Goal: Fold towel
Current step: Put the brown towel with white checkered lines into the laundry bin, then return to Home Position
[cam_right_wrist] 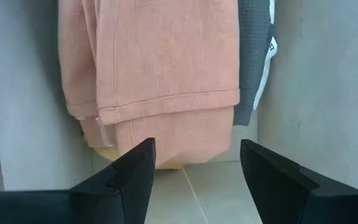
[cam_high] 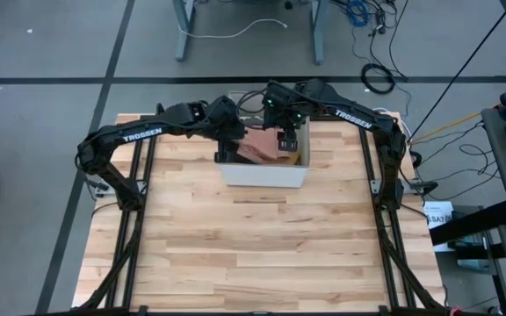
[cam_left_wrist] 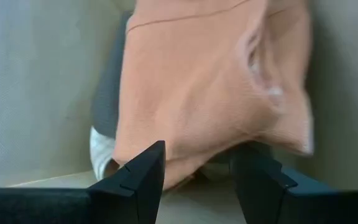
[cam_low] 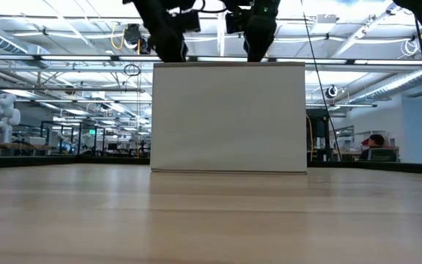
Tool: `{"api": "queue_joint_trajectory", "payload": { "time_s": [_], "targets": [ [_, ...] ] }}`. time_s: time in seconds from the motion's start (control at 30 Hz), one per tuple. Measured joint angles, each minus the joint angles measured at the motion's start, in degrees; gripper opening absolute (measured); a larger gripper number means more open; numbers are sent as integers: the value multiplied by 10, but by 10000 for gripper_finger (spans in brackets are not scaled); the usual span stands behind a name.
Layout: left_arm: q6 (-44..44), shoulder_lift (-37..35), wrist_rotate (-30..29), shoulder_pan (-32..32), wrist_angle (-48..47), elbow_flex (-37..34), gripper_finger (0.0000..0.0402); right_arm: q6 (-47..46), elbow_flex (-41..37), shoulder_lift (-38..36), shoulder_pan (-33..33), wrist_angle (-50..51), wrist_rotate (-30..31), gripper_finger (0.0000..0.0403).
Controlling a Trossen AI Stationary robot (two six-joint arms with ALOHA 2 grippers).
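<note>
- Dark fingers (cam_right_wrist: pixel 132 177) of the right gripper (cam_right_wrist: pixel 197 177) frame its wrist view; the jaws stand open with nothing between them.
- Straight ahead of those jaws hangs the towel (cam_right_wrist: pixel 166 68), salmon-pink and folded in layers, its hemmed edge running across the gap from finger to finger.
- Beside the towel is a dark grey cloth (cam_right_wrist: pixel 253 56), with a yellow one (cam_right_wrist: pixel 166 165) peeking out under the pink.
- Left gripper (cam_left_wrist: pixel 197 180) jaws are open too; the towel (cam_left_wrist: pixel 210 81) bulges right down to the fingertips, apparently touching, but I see no pinch on it.
- From above, both grippers dip into the white bin (cam_high: pixel 262 173) at the far middle of the surface (cam_high: pixel 253 254), the left gripper (cam_high: pixel 229 145) at the towel's left edge, the right gripper (cam_high: pixel 288 139) at its right.
- Towel (cam_high: pixel 262 147) lies in the bin between them, its long axis roughly from arm to arm.
- Neither arm is clearly nearer; my judgement is that no further grasp is needed, as the pink towel already lies folded in the bin.
</note>
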State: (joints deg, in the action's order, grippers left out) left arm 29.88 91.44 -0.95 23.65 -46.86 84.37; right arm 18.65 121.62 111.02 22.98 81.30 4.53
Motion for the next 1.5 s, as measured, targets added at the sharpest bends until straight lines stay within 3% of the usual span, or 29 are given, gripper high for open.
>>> {"api": "queue_joint_trajectory", "payload": {
  "time_s": [0.27,0.47,0.87,1.0,1.27,1.5],
  "targets": [
    [-26,0,1,-24,-140,98,180,0,0,0,-1,0,-6,220],
    [-53,-1,9,-52,-187,161,179,1,0,-24,-5,-19,-71,219],
    [-105,-5,23,-142,-236,265,179,-5,0,-191,-48,-62,-159,219],
    [-129,-32,20,-167,-254,273,179,-2,0,-249,-84,-53,-212,219],
    [-196,-133,-15,-226,-262,272,179,-22,-6,-343,-181,-26,-216,219],
    [-276,-237,-81,-299,-260,227,179,-72,-139,-453,-235,-74,-210,219]
  ]
}}
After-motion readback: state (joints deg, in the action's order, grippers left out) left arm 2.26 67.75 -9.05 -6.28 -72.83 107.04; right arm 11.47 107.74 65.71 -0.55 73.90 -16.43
